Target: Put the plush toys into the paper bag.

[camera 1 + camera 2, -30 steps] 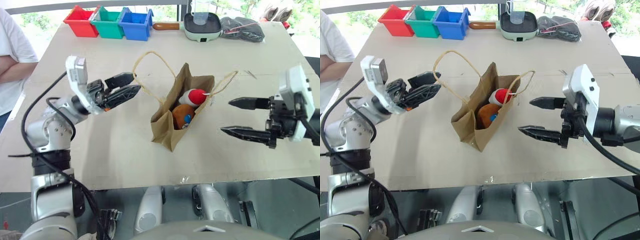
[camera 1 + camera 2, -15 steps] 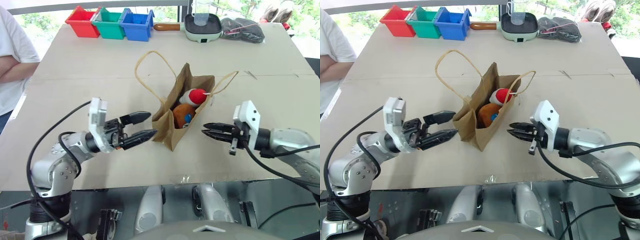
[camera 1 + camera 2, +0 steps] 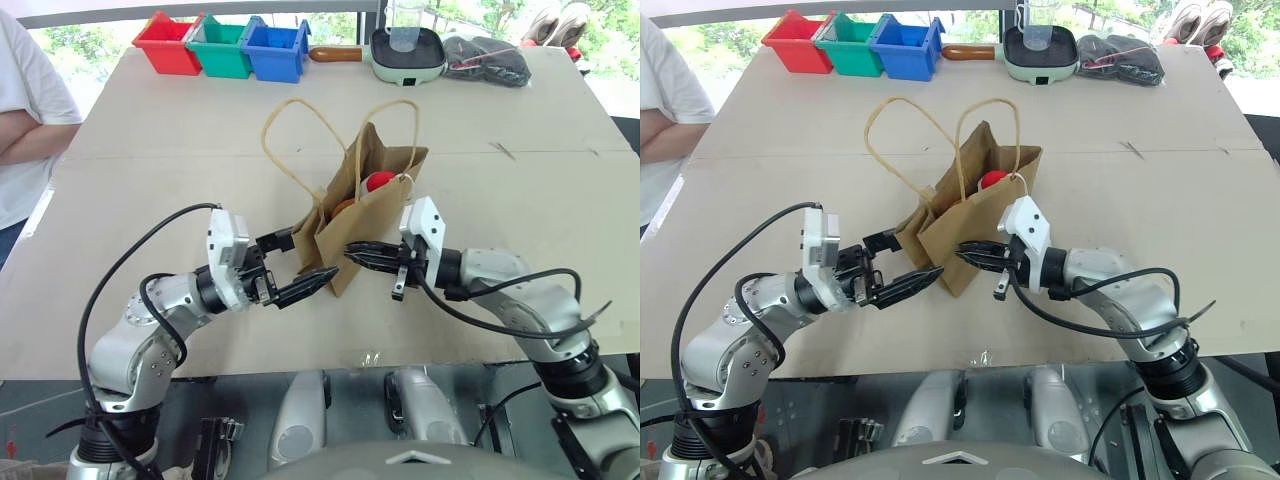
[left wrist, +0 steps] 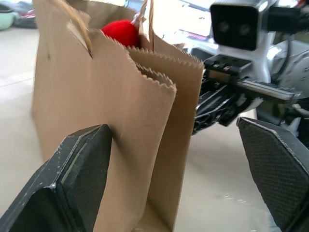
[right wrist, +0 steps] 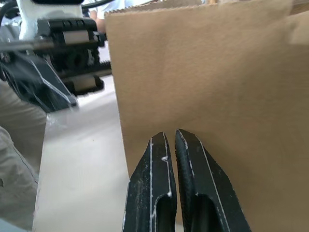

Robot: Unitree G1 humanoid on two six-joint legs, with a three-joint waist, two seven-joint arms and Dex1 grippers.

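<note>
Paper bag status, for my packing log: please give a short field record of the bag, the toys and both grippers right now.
bag: paper bag stands upright on the table, handles up
toys: red end of the white plush toy and the orange plush toy show inside the bag
left gripper: left gripper open, fingers either side of the bag's lower corner
right gripper: right gripper shut, tips against the bag's side
behind: coloured bins at the far edge

It looks like a robot test room: a plain board table (image 3: 560, 200), coloured sorting bins (image 3: 220, 45) at 11 o'clock, bright windows at 12 o'clock, a person (image 3: 25, 110) watching at 9 o'clock.
</note>
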